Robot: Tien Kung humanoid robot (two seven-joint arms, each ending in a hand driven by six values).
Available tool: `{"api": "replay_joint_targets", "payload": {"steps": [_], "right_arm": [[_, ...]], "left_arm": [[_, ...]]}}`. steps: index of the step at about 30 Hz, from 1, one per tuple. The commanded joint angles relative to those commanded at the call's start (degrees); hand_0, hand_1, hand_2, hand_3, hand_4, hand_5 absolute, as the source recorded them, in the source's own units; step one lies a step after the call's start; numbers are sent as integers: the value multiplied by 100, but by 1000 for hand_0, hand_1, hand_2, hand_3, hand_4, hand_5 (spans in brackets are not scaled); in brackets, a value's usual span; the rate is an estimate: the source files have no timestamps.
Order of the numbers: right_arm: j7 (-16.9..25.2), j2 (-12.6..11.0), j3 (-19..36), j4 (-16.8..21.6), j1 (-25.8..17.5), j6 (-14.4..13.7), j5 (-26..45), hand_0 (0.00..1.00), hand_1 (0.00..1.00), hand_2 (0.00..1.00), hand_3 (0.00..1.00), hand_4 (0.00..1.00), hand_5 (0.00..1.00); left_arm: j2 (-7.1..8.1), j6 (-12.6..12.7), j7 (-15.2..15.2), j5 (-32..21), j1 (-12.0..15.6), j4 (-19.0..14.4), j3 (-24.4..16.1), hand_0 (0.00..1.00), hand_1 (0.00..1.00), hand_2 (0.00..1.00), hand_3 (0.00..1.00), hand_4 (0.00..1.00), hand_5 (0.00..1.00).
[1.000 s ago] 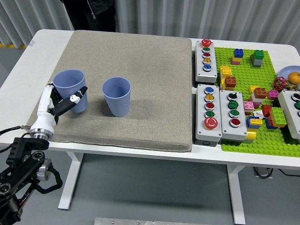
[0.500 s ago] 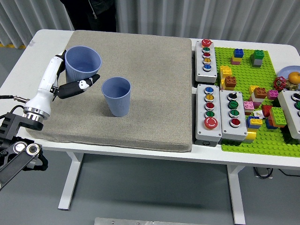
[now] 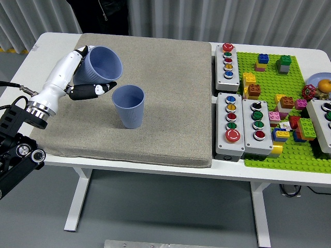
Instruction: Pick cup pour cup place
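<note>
The left hand point(image 3: 85, 72) reaches in from the table's left edge and grips a blue cup point(image 3: 101, 64), its fingers wrapped around the cup's wall. The held cup is lifted off the grey mat point(image 3: 170, 103) and tipped to the right, its mouth facing toward a second blue cup point(image 3: 129, 106). That second cup stands upright on the mat, in its left half, just beside and below the tilted one; the two do not touch. One dark-tipped finger point(image 3: 98, 89) sticks out under the held cup, pointing at the rim of the standing cup.

The mat covers most of the white table point(image 3: 46, 44), from near its left edge to past the middle. Along the mat's right edge sit grey button boxes point(image 3: 230, 124) with coloured buttons, one toward the far edge and two side by side toward the near edge. Further right lies a green building plate point(image 3: 289, 150) with small coloured bricks scattered over it, and at the table's right edge part of another button box and some toy fruit show. At the table's far edge a person in dark clothing point(image 3: 106, 13) stands; the person's hands are out of sight.
</note>
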Motion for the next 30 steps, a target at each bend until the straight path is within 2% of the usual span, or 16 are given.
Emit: {"api": "replay_joint_targets", "payload": {"steps": [4, 9, 30], "right_arm": [[2, -4, -3, 0, 11, -1, 6, 706, 632, 587, 574, 2, 126], [4, -8, 6, 0, 23, -1, -1, 706, 632, 587, 574, 2, 126], [9, -16, 14, 0, 44, 10, 12, 707, 632, 586, 573, 2, 114]], "left_arm": [[70, -128, 141, 488, -60, -55, 64, 545, 531, 583, 591, 732, 130], [177, -352, 315, 1375, -159, -100, 190, 545, 531, 583, 591, 732, 130], [355, -584, 445, 2154, -275, -104, 314, 550, 535, 584, 591, 722, 129]]}}
